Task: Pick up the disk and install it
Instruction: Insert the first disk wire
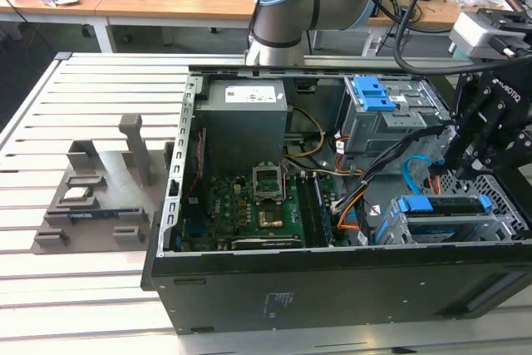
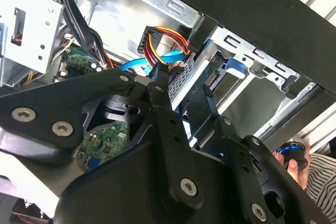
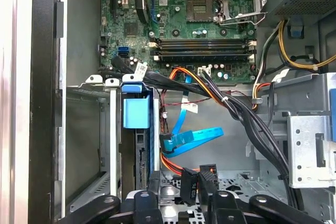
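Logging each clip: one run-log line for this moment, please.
disk: in drive cage, blue rail up | tool: at cable connectors beside cage | case: open

Table: point(image 1: 50, 280) slatted, pale metal.
Case: point(image 1: 332, 288) open black computer case, toward the exterior view's right.
Fixture: point(image 1: 91, 197) grey holder, left of case.
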Controlling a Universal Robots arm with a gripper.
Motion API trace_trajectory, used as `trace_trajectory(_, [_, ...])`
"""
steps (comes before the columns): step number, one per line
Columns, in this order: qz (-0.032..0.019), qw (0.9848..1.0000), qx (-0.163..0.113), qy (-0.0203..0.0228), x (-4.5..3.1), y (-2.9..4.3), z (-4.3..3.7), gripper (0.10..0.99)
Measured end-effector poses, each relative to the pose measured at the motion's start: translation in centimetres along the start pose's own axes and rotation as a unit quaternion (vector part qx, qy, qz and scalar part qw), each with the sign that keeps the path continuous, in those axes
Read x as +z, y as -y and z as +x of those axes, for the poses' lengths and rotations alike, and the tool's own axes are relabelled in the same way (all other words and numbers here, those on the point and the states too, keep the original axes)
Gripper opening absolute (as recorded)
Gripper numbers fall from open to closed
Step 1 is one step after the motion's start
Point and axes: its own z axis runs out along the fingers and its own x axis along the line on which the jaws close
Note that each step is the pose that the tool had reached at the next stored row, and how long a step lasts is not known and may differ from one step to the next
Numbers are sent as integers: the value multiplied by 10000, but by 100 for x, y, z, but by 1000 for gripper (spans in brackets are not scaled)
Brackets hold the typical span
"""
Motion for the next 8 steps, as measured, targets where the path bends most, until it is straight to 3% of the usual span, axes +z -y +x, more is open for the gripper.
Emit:
trace_trajectory(3, [0,10000,0,-2,0,0,0,341])
trace_trajectory(4, [0,10000,1,-2,0,0,0,169])
trace_trajectory(8, [0,10000,1,-4,0,0,0,169])
